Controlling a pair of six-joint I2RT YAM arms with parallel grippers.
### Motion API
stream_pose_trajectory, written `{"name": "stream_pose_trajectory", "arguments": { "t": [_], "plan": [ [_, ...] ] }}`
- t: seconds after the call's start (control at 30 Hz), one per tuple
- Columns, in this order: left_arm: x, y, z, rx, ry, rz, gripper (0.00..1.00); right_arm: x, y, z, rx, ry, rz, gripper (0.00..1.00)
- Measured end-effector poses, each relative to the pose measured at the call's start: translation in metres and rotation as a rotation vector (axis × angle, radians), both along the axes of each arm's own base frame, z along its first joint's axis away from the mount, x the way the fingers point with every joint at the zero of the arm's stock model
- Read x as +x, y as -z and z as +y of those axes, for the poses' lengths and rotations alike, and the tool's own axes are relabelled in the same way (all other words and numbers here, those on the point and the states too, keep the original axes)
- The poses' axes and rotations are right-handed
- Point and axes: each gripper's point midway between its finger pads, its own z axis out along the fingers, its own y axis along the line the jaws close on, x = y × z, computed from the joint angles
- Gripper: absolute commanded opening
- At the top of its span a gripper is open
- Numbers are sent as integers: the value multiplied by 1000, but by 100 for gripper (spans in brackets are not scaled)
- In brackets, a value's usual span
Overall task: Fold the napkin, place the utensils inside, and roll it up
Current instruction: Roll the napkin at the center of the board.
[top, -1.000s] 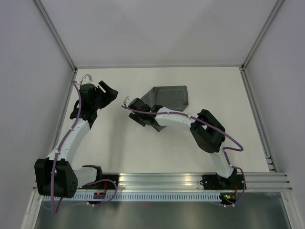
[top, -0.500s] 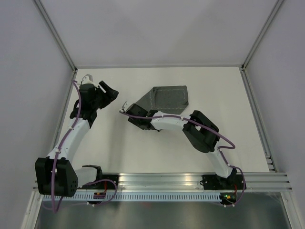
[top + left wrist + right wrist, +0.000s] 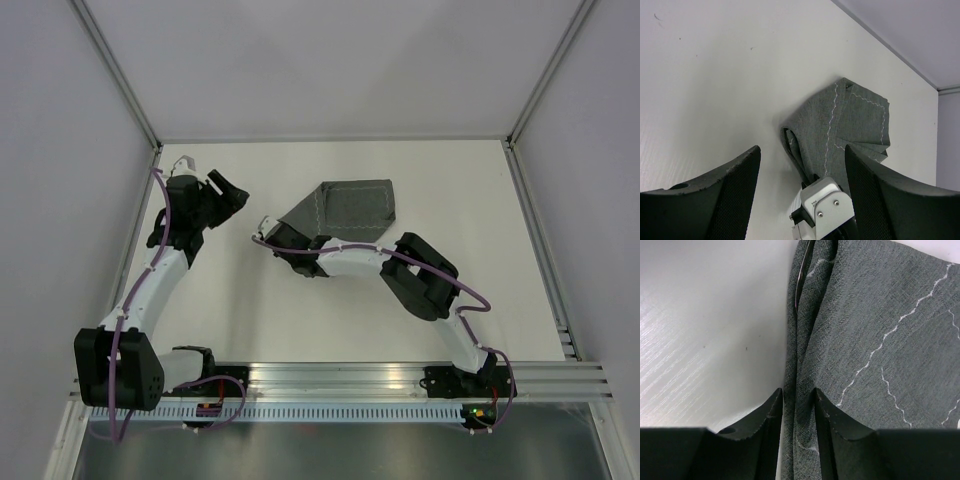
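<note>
While its fingers [image 3: 774,412] stand close together with a rolled fold of cloth filling the narrow gap between them, the right tool [image 3: 799,399] is closing on the edge of the napkin [image 3: 880,315]. The fold runs up from the fingertips toward 12 o'clock in the right wrist view. Pale wavy stitch lines cross the grey fabric to the 3 o'clock side, and bare bench lies to the 9 o'clock side. Seen from above, the right tool [image 3: 289,236] meets the napkin [image 3: 355,205] at the cloth's 8 o'clock corner, with its arm trailing off toward 4 o'clock. The napkin lies folded into a slanted, roughly four-sided shape, flat on the bench [image 3: 250,300] a little toward 12 o'clock of the bench's middle. In the left wrist view the napkin [image 3: 855,125] shows a looped, open-mouthed fold along its 9 o'clock edge, just above the right tool's pale wrist housing [image 3: 822,200]. The left tool [image 3: 228,192] hangs at 9 o'clock of the napkin, well apart from it, over bare bench near the 10 o'clock corner. Its fingers [image 3: 735,190] are spread wide with nothing between them, and the left tool [image 3: 802,148] faces the cloth.
</note>
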Motion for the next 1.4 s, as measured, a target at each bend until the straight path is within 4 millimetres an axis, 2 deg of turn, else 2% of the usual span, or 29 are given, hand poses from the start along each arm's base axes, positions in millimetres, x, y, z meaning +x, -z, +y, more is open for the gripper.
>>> {"name": "stream_pose_trajectory", "arguments": {
  "t": [0.17,0.43,0.63,0.93,1.07,1.23,1.4],
  "plan": [
    [1,0,0,-2,5,-1,73,2,1,-2,-4,4,-14,32],
    [1,1,0,2,8,-2,72,13,3,-13,37,15,19,32],
    [2,1,0,1,10,-1,72,13,4,-16,72,2,50,28],
    [2,1,0,2,11,-5,70,10,4,-15,88,-19,72,12],
    [2,1,-1,2,12,-5,69,-2,4,-19,95,-64,108,7],
    [2,2,-1,2,12,-8,66,-26,5,-25,104,-159,177,4],
    [-9,19,0,3,11,10,65,-62,5,-39,103,-310,279,1]
  ]
}}
